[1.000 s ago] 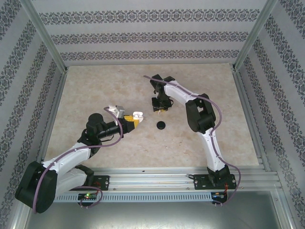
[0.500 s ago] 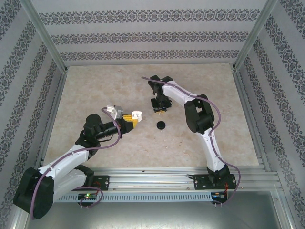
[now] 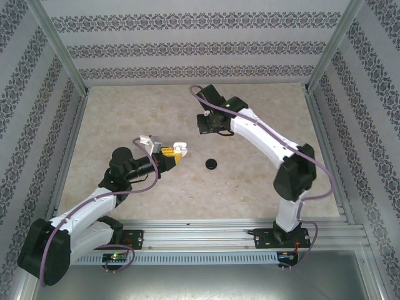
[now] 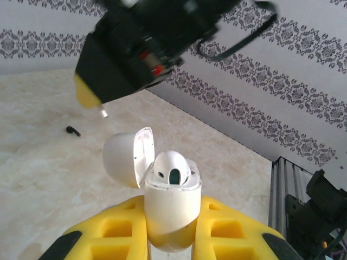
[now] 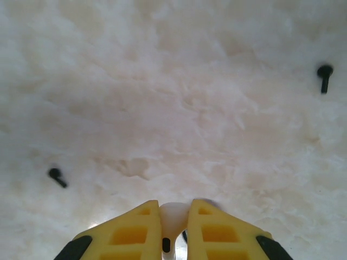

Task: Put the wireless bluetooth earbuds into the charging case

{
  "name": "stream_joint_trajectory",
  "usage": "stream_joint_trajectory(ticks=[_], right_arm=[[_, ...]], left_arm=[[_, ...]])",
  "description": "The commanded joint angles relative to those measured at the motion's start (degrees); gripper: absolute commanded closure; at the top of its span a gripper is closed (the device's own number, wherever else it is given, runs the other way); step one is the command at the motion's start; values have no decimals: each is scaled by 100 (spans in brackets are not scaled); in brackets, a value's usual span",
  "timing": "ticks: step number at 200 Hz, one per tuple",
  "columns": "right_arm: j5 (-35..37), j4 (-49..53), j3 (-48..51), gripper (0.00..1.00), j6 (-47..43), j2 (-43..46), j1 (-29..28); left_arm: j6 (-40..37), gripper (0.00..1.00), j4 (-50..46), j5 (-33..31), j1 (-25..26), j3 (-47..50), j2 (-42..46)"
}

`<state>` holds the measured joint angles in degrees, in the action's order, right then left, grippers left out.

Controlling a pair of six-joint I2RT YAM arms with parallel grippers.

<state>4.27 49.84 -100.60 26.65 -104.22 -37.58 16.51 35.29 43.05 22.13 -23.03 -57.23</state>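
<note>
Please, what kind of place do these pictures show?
Probably a staged robot test cell, not a home: a beige marble-patterned tabletop is boxed in by grey damask-striped wallpaper panels on aluminium frame posts, and white robot arms, left and right, are bolted to a metal rail at its near edge.

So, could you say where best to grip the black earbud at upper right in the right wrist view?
Probably by its stem below the round head, from straight above: the black earbud lies flat on the table, stem running toward the camera, leaving its narrow sides free to pinch.
</note>
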Motion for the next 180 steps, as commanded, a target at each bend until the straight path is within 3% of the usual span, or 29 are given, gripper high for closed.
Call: stream_joint_trajectory(ticks=[1, 62, 119, 180], right_arm=[[472, -517, 436, 86, 165, 611, -287], [562, -1657, 1475, 87, 664, 2092, -1021], [847, -2165, 1731, 87, 779, 2463, -1737], [804, -2566, 1884, 87, 894, 2557, -1762]], left_arm=[[-184, 100, 534, 58, 55, -276, -108], [-816, 100, 1103, 38, 55, -448, -409], [-608, 100, 2034, -99, 55, -301, -607], [-219, 100, 2440, -59, 59, -144, -545]])
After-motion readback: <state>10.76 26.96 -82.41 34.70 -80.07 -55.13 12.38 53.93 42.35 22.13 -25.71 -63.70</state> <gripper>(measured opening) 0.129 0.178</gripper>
